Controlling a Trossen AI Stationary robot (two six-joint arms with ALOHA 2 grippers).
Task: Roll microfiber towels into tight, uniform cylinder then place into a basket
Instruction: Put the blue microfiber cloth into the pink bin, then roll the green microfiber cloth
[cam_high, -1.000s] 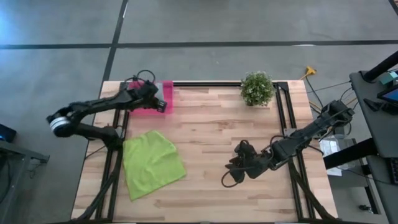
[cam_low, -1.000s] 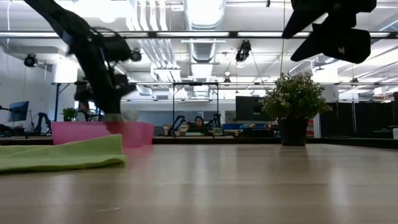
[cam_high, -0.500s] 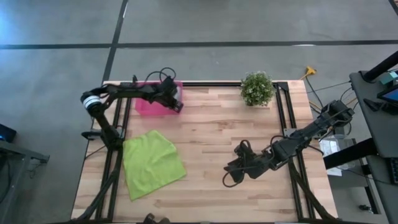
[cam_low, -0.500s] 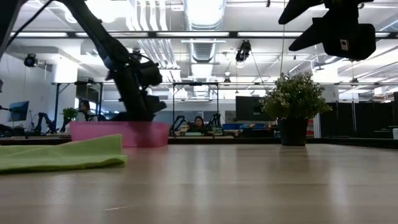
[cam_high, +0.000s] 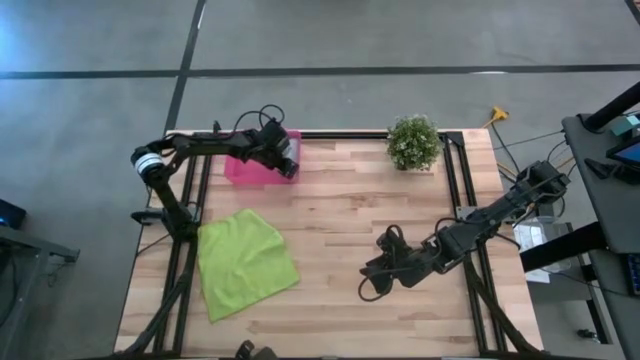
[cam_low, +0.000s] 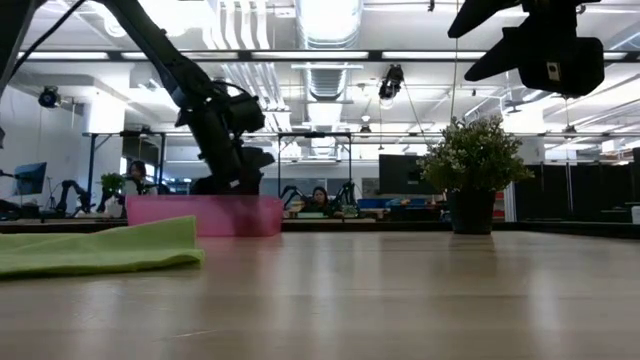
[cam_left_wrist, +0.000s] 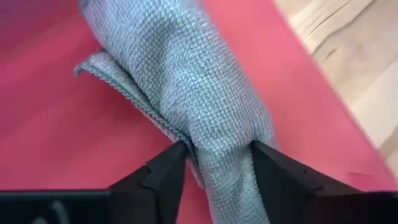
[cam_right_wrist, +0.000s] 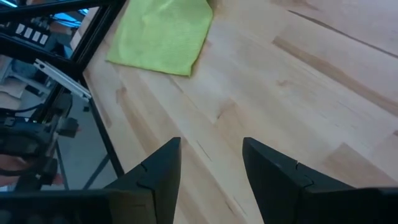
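Grey towel (cam_left_wrist: 186, 99): rolled, coarse-weave, inside pink basket (cam_high: 243, 170) at counter (cam_high: 350, 230) far edge. Left tool (cam_left_wrist: 214, 168) fingers straddling roll, parted. Green towel (cam_high: 243, 262): flat, unrolled, near basket. Right tool (cam_right_wrist: 208, 168) open above bare counter, well apart from basket.

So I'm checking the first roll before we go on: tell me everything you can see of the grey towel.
The grey towel is a woven microfibre cloth rolled into a rough cylinder, with one stitched edge sticking out loose at its side. It lies in the pink basket, resting on its floor. The left gripper stands over it, a dark finger on either side of the roll's near end.
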